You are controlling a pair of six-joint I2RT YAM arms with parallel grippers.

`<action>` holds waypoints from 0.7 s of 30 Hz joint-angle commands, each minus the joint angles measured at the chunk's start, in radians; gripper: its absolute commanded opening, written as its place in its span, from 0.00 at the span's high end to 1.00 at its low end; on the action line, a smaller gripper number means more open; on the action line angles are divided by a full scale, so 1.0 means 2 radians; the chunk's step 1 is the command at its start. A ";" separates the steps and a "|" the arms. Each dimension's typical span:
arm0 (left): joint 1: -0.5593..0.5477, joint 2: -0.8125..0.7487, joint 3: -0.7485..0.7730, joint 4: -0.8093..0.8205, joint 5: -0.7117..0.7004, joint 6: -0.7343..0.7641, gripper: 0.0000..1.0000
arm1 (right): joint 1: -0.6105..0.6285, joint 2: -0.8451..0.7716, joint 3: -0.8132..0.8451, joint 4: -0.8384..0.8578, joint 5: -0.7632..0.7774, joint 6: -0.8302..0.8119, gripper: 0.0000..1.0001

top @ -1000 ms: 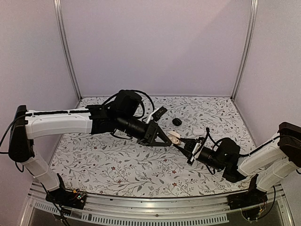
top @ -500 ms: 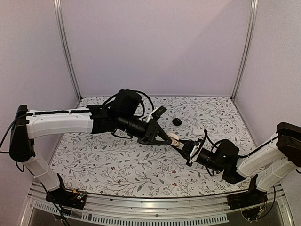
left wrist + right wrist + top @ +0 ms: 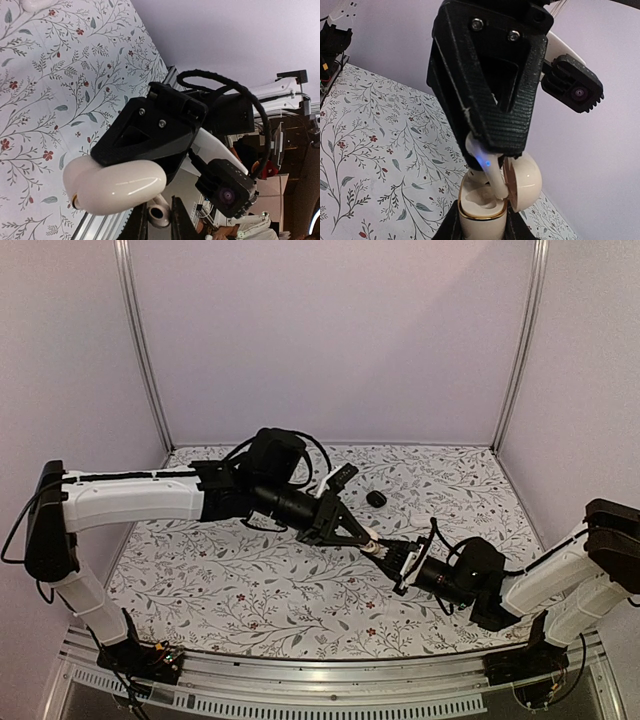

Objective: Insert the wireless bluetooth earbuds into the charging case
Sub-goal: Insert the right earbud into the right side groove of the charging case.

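Note:
My right gripper (image 3: 481, 227) is shut on a cream charging case (image 3: 481, 216) with a gold rim, held upright with its lid (image 3: 526, 182) swung open to the right. My left gripper (image 3: 159, 222) is shut on a white earbud (image 3: 487, 161) from above. A blue light glows on the earbud's stem. The stem tip reaches down into the case's opening beside the lid. In the top view both grippers meet mid-table, the left gripper (image 3: 366, 542) against the right gripper (image 3: 388, 554). In the left wrist view the earbud (image 3: 159, 214) sits between my fingers, by the case (image 3: 115, 185).
A small black rounded object (image 3: 376, 498) lies on the flowered table (image 3: 230, 580) behind the grippers. A white object (image 3: 34, 4) lies at the top left edge of the left wrist view. Purple walls enclose the table at back and sides.
My left arm has barely moved, keeping the earbud at the case. My right gripper has shifted slightly left with the case.

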 commanded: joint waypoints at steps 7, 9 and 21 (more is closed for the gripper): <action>0.007 0.001 0.004 0.008 0.010 -0.001 1.00 | 0.006 0.005 0.009 0.022 0.011 0.008 1.00; 0.007 -0.002 0.002 0.008 0.008 -0.002 1.00 | 0.006 0.006 0.009 0.023 0.012 0.009 1.00; 0.007 -0.003 -0.007 0.008 0.011 0.000 1.00 | 0.006 0.003 0.004 0.034 0.021 0.012 1.00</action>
